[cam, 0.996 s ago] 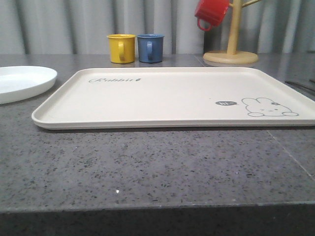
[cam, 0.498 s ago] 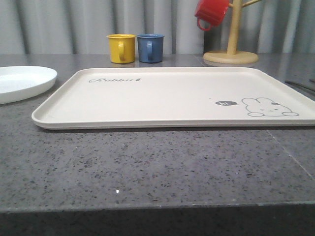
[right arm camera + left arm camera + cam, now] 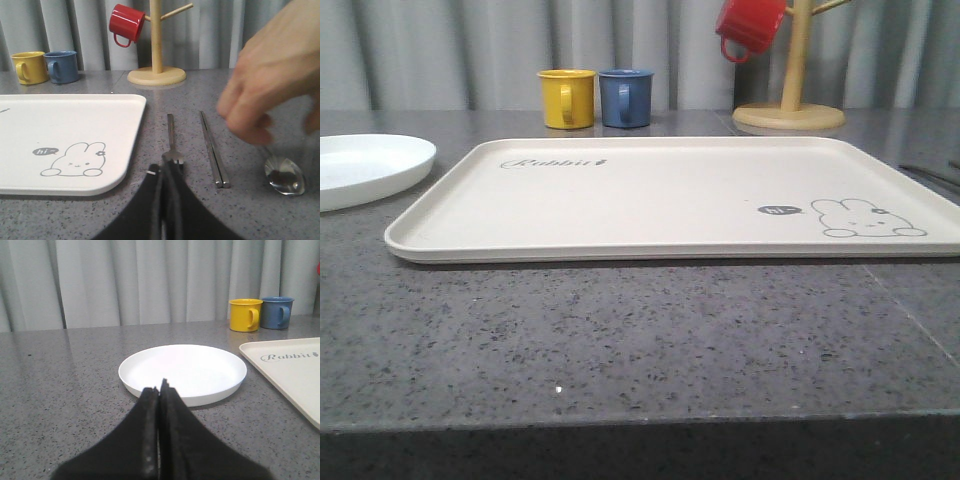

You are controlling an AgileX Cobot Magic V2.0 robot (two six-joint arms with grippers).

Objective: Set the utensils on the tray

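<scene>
One cream tray (image 3: 670,195) lies flat on the grey speckled table (image 3: 620,340), with nothing on it but its printed "Rabbit" script and line-drawn rabbit. Three kinds of cutlery lie on the table just beside the tray's right edge — one fork (image 3: 171,137), one pair of chopsticks (image 3: 213,150), one spoon (image 3: 284,175) — side by side and apart from each other. A blurred human hand (image 3: 270,80) hovers over the spoon's handle; whether it touches I cannot tell.

One white plate (image 3: 182,372) sits left of the tray. Three mugs — a yellow mug (image 3: 566,98) and a blue mug (image 3: 625,97) standing together behind the tray, a red mug (image 3: 127,24) hanging from one wooden mug tree (image 3: 156,45).

The left gripper (image 3: 160,390) points at the plate, jaws pressed together, empty. The right gripper (image 3: 167,172) is clenched too, grasping nothing, its tip near the fork's tines.
</scene>
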